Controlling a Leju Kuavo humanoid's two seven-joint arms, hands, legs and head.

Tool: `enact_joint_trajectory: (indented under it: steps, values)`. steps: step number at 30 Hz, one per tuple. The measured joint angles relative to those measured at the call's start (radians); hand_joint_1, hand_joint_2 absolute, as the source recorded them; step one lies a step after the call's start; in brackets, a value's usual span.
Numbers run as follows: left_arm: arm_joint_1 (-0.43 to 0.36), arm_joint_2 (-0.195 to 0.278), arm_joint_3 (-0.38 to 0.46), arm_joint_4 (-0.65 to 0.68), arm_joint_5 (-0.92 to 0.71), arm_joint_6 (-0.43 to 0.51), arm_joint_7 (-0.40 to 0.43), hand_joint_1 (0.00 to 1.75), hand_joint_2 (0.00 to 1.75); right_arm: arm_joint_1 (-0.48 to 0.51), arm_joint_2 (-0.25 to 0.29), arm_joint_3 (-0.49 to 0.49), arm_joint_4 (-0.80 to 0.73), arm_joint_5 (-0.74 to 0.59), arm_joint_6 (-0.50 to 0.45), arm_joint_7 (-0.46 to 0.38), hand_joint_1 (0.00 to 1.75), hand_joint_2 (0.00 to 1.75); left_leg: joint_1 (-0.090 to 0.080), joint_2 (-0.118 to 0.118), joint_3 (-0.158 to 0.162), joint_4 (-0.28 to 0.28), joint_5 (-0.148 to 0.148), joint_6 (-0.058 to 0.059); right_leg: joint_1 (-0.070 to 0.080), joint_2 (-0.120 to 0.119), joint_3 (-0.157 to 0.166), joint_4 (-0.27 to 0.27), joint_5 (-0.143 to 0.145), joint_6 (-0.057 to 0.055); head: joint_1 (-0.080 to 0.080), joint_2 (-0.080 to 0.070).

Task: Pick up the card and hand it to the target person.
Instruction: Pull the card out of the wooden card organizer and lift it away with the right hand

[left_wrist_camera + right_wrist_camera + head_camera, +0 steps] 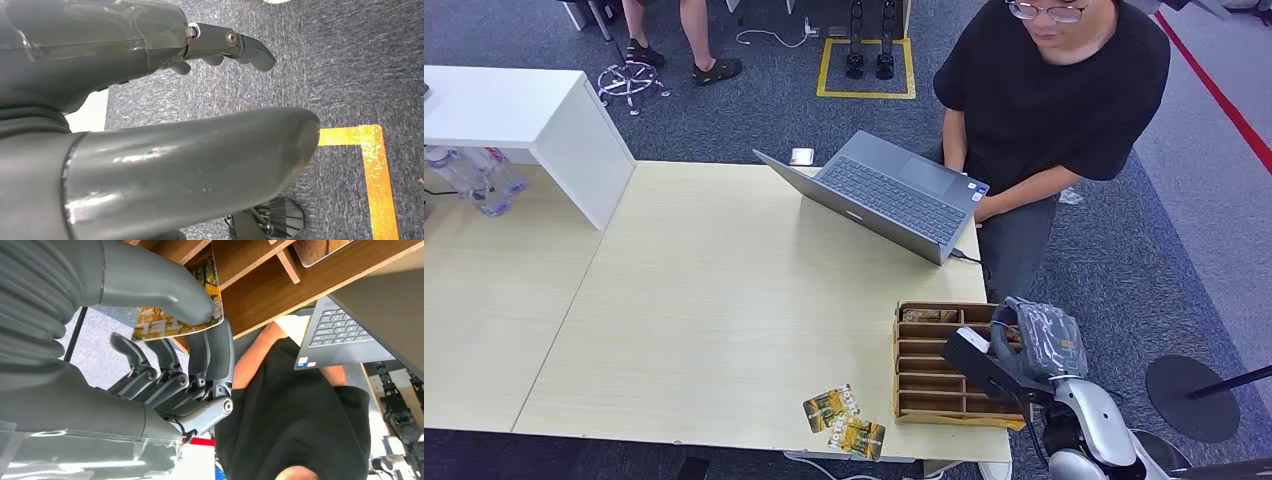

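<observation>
Card pinched in right hand, thick thumb pressing on its printed face and darker fingers backing it from the other side; remaining fingers curled loosely beside. Held at the wooden slotted organizer, one edge of the card against the wood. Seen from the head view, right hand over the organizer at the near right corner of the pale table, card itself hidden behind the hand there. Person in black shirt sitting at the far right edge of the table, just behind an open laptop, near the organizer. Two more cards lying flat on the table by its near edge, beside the organizer. Left hand hanging above grey carpet with a yellow floor line, fingers apart, holding nothing.
</observation>
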Motion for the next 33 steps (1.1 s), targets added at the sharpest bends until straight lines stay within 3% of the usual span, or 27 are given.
enact_joint_trajectory:
  steps: [10, 33]
  values:
    - [0.0, 0.0, 0.0, 0.0, 0.004, 0.0, -0.002, 0.0, 0.0, -0.008, -0.006, -0.003, -0.033, 0.021, 0.015, 0.012, 1.69, 1.75, 0.0, 0.0, 0.0, 0.0, 0.0, 0.0, 0.0, 0.0, 0.0, 0.0, 0.0, 0.0, 0.0, 0.0]
    - [0.0, 0.0, 0.0, 0.0, 0.021, 0.003, -0.009, 0.0, 0.0, -0.038, -0.033, -0.074, -0.282, -0.041, 0.065, 0.021, 1.6, 1.75, 0.0, 0.0, 0.0, 0.0, 0.0, 0.0, 0.0, 0.0, 0.0, 0.0, 0.0, 0.0, 0.0, 0.0]
